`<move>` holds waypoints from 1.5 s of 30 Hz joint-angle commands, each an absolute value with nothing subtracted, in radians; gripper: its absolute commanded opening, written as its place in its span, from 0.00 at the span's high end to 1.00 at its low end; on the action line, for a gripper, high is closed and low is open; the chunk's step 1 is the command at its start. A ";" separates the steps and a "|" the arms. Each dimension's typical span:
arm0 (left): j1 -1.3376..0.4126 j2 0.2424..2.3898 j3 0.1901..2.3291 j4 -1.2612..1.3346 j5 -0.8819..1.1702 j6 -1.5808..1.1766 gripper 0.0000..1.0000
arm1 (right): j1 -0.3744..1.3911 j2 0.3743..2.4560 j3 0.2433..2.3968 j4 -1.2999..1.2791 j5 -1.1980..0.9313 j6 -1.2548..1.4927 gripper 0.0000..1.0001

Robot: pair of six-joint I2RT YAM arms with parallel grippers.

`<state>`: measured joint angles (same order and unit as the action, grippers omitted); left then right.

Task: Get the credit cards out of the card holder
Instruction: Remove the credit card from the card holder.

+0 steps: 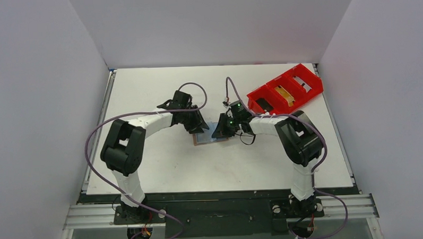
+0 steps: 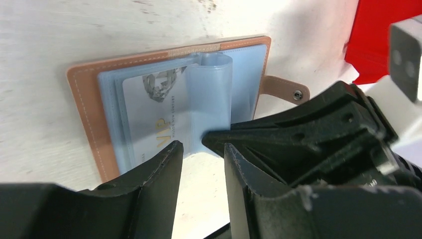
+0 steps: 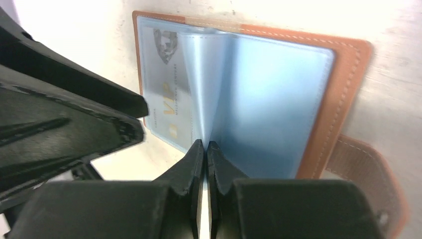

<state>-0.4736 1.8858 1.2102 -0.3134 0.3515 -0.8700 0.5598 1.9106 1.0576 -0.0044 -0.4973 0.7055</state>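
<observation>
The card holder (image 1: 206, 136) lies open and flat on the white table between both grippers. It has a tan-brown cover (image 2: 84, 109) and pale blue sleeves. A silvery credit card (image 2: 154, 114) marked VIP in gold sits in the left sleeve (image 3: 166, 94). My right gripper (image 3: 205, 145) is shut on the near edge of a loose sleeve leaf (image 3: 204, 89) that stands up at the fold. My left gripper (image 2: 201, 149) hovers open at the holder's near edge, a sleeve edge and table in view between its fingers. It is just left of the right gripper's fingertips (image 2: 215, 139).
A red compartment tray (image 1: 285, 90) stands at the back right with a yellow item in it; its corner (image 2: 378, 40) is close behind the holder. The holder's snap tab (image 2: 283, 89) sticks out on the table toward the tray. White walls enclose the table.
</observation>
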 commanded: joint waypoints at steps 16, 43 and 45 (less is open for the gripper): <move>-0.451 1.856 1.150 -0.385 0.142 -0.782 0.97 | 0.508 1.942 1.018 0.155 -0.632 0.858 0.74; -0.524 1.937 1.368 -0.456 0.177 -0.739 0.99 | 0.560 1.786 1.189 -0.301 -0.245 0.634 0.77; -0.531 1.940 1.384 -0.448 0.183 -0.742 0.99 | 0.555 1.762 1.184 -0.303 -0.239 0.638 0.77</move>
<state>-0.5198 1.9316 1.3205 -0.4458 0.1654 -0.7547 0.5678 1.8534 1.1469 -0.2932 -0.2729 0.6456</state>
